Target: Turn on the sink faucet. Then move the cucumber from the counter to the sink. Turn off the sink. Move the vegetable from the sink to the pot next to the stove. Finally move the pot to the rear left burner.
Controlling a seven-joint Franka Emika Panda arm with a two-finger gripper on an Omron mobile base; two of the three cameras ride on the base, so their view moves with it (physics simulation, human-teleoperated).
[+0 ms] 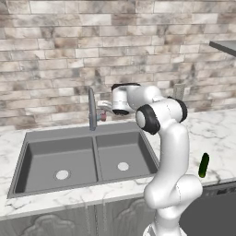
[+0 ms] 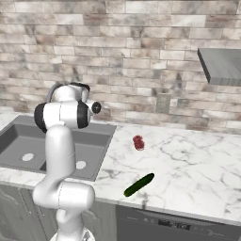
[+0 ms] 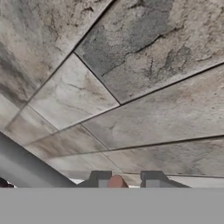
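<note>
Left base view: the pincer (image 1: 102, 112) reaches just beside the sink faucet (image 1: 92, 109), above the sink (image 1: 83, 159); the cucumber (image 1: 203, 165) lies well off to its right on the counter (image 1: 216, 133).

Right base view: the cucumber (image 2: 139, 184) rests near the counter's front edge.

Hand view: fingers (image 3: 99, 179) stand narrowly apart at a reddish piece (image 3: 116, 182); I cannot tell if they grip it.

Brightness: I get even, medium-bright light in both base views, nothing dim.
Source: I can't place it; it seems diffuse, from above.
Shadows: I see soft shade inside the sink (image 1: 41, 159) basins and a faint one beside the cucumber (image 2: 139, 184).
Glare: I find none; the counter (image 2: 188, 155) marble looks matte, the arm only softly shaded.
Sharpness: my base views are slightly soft and pixelated; the brick wall (image 3: 131, 65) in my hand view is fairly clear, though stretched and tilted.
</note>
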